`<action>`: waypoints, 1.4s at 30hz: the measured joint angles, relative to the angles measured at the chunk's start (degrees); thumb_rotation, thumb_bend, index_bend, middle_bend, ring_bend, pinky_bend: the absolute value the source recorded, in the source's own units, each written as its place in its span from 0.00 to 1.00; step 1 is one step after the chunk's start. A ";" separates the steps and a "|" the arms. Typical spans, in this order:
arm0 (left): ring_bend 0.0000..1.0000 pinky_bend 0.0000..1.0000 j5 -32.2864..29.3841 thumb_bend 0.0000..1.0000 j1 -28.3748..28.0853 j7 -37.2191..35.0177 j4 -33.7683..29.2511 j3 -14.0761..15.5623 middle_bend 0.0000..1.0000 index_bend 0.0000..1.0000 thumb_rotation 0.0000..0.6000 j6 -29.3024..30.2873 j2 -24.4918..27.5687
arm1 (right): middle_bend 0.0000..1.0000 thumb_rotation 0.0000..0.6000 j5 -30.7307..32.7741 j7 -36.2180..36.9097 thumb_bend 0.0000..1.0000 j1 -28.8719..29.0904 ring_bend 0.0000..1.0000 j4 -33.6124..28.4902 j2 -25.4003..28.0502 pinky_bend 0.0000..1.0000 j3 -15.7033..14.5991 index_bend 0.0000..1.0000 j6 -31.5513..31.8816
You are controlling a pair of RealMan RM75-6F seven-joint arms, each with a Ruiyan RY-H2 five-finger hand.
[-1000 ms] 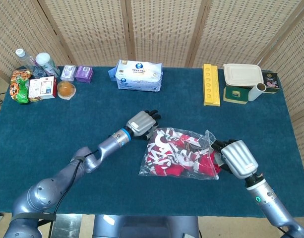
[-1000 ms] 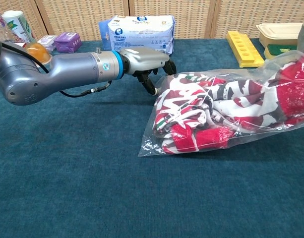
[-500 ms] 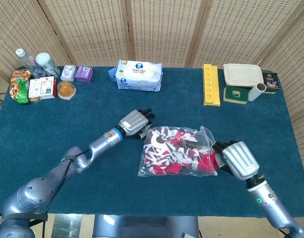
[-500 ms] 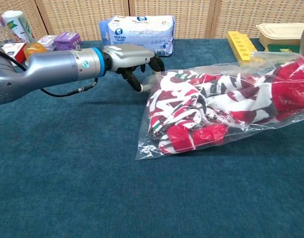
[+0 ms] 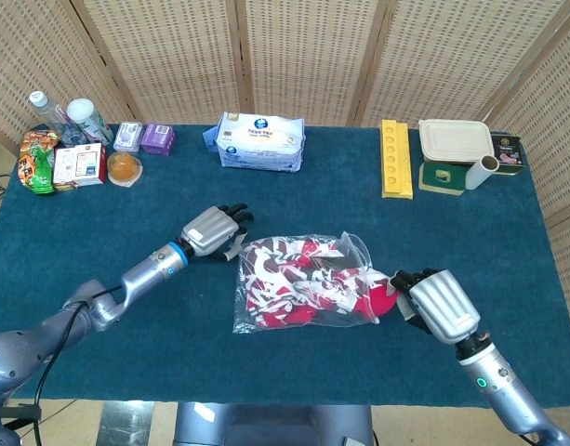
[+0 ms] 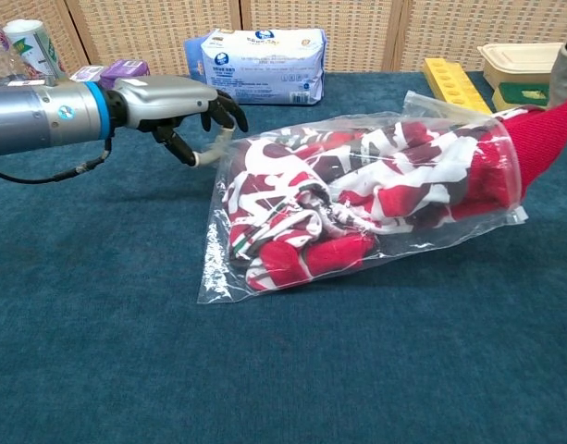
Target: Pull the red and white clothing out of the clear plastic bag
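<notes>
Blue cloth covers the table (image 5: 99, 232), with woven screens behind it. Nearest the robot, the bag (image 5: 303, 283) lies on its side mid-table with the red and white clothing (image 6: 357, 199) bunched inside. The right hand (image 5: 433, 302) sits at the bag's open end, fingers curled round the red cloth that pokes out there; the head view shows this grip. The chest view shows only the red cloth (image 6: 547, 139) stretching out of the bag mouth toward the frame edge and a bit of the hand itself. That view does show plainly what the head view blurs: the left hand (image 6: 177, 102) pinching a twisted corner of the bag (image 6: 265, 222) in its fingertips, wrist level, forearm low over the table.

A second ago the bag lay further to the right; the left hand has drawn it leftward, so more red cloth stands clear of the mouth while the right hand has stayed nearly where it was.

Along the far edge stand bottles (image 5: 66, 116), snack packs (image 5: 57, 163), a wipes pack (image 5: 261, 141), a yellow tray (image 5: 395, 158) and a lidded box (image 5: 455, 141).
</notes>
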 measured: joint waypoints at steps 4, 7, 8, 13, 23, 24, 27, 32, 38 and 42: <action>0.09 0.29 -0.19 0.56 2.33 1.18 -3.37 0.53 0.20 0.66 1.00 1.46 2.98 | 0.55 1.00 -0.05 -0.75 0.66 0.07 0.73 -0.53 -0.14 0.68 0.09 0.74 -0.11; 0.10 0.29 -0.58 0.56 4.12 1.73 -5.17 0.73 0.21 0.67 1.00 2.35 4.71 | 0.56 1.00 0.02 -1.15 0.67 0.00 0.73 -0.75 -0.16 0.68 0.16 0.74 -0.04; 0.10 0.29 -0.68 0.56 4.57 1.79 -5.50 0.78 0.21 0.68 1.00 2.56 5.07 | 0.56 1.00 0.05 -1.22 0.67 -0.05 0.73 -0.81 -0.15 0.68 0.19 0.74 0.05; 0.10 0.30 -1.23 0.56 6.61 1.75 -6.28 0.94 0.22 0.68 1.00 3.18 6.27 | 0.56 1.00 0.18 -1.41 0.67 -0.25 0.73 -1.00 -0.01 0.68 0.24 0.74 0.23; 0.11 0.31 -2.03 0.56 9.39 0.44 -6.90 0.42 0.23 0.69 1.00 4.34 8.44 | 0.56 1.00 0.65 -1.68 0.67 -0.66 0.74 -1.13 0.47 0.68 0.58 0.74 0.83; 0.11 0.31 -2.11 0.56 9.71 0.28 -7.08 0.37 0.23 0.69 1.00 4.50 8.79 | 0.56 1.00 0.68 -1.65 0.67 -0.73 0.74 -1.14 0.54 0.68 0.64 0.74 0.95; 0.11 0.31 -2.35 0.56 10.68 -0.16 -7.60 0.25 0.23 0.69 1.00 4.99 9.67 | 0.56 1.00 0.81 -1.51 0.67 -0.92 0.74 -1.15 0.68 0.68 0.83 0.74 1.38; 0.11 0.31 -2.65 0.56 12.15 -0.57 -8.23 0.19 0.23 0.69 1.00 5.54 10.97 | 0.56 1.00 1.33 -1.33 0.67 -1.32 0.74 -1.11 1.06 0.68 1.30 0.74 2.17; 0.11 0.32 -2.97 0.56 13.62 -0.64 -9.12 0.00 0.23 0.69 1.00 6.04 12.66 | 0.56 1.00 2.00 -1.19 0.67 -1.62 0.74 -1.02 1.58 0.68 1.93 0.74 2.81; 0.11 0.32 -3.33 0.56 14.95 -0.50 -9.91 -0.17 0.23 0.69 1.00 6.66 14.26 | 0.56 1.00 2.66 -0.93 0.67 -1.86 0.74 -0.82 2.11 0.68 2.46 0.74 3.32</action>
